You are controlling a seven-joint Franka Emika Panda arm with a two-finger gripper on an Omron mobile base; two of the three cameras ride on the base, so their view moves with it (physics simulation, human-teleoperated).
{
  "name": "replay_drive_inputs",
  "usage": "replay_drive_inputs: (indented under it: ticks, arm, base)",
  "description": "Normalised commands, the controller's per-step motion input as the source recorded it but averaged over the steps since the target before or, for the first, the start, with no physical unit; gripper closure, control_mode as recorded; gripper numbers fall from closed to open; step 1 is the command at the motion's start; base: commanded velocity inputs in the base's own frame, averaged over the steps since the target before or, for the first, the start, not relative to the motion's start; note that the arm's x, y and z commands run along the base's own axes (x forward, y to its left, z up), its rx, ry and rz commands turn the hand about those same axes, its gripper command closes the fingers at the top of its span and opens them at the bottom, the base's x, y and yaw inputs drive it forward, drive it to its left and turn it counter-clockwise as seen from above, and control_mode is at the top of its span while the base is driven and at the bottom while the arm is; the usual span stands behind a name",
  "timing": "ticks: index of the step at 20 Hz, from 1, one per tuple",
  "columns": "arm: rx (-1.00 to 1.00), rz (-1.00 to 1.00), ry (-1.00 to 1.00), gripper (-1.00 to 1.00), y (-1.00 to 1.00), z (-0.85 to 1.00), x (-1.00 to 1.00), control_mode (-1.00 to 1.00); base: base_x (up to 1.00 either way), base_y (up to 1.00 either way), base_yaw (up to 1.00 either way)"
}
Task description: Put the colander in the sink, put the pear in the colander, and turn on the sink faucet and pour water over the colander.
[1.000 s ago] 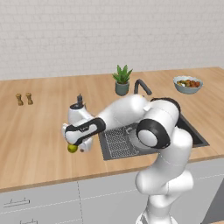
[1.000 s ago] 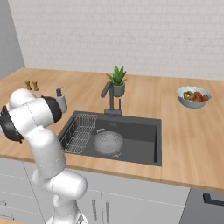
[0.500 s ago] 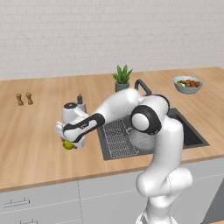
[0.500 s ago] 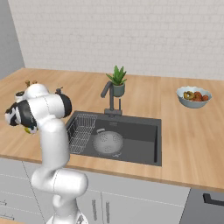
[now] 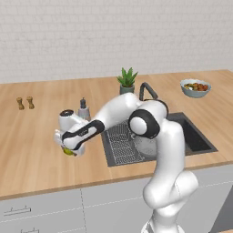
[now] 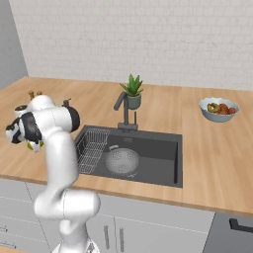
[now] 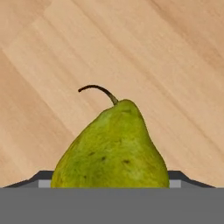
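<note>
A yellow-green pear (image 7: pixel 111 146) with a curled dark stem sits close under the hand camera, over bare wooden counter (image 7: pixel 166 65); in the left base view it shows as a small yellow-green spot (image 5: pixel 68 151) under the gripper (image 5: pixel 69 149), which hangs low over the worktop to the left of the sink (image 5: pixel 200 139). The fruit sits right at the hand, which suggests the fingers are pinching it, but the fingertips are hidden and the pictures do not settle whether they press on it or stand spread around it, nor whether the pear rests on the wood or hangs just clear of it. The white arm reaches far out to that side because the pear lies well apart from the basin. In the right base view the perforated metal colander (image 6: pixel 122 161) already sits on the floor of the dark sink (image 6: pixel 163 141), beside the wire grid rack (image 6: pixel 91 148), so the first step looks done. The angular faucet (image 6: pixel 123 106) stands behind the basin with no water visible. A potted plant (image 6: pixel 131 91), a soap dispenser (image 5: pixel 83 108) and a bowl of mixed fruit (image 6: pixel 219 108) stand on the counter around it.
</note>
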Motion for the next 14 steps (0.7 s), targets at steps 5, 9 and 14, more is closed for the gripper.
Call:
replay_drive_inputs:
  ticks: [5,9,14]
  arm:
    - [-0.01,-0.01,-0.15,1.00,-0.58,0.21,-0.05,-1.00]
    - [0.00,-0.01,-0.19,1.00,-1.00,0.53,-0.26,-1.00]
    - [0.00,0.01,-0.17,1.00,-1.00,0.69,-0.55,-1.00]
  base:
    - [0.00,0.00,0.00]
    - [0.00,0.00,0.00]
    - [0.00,0.00,0.00]
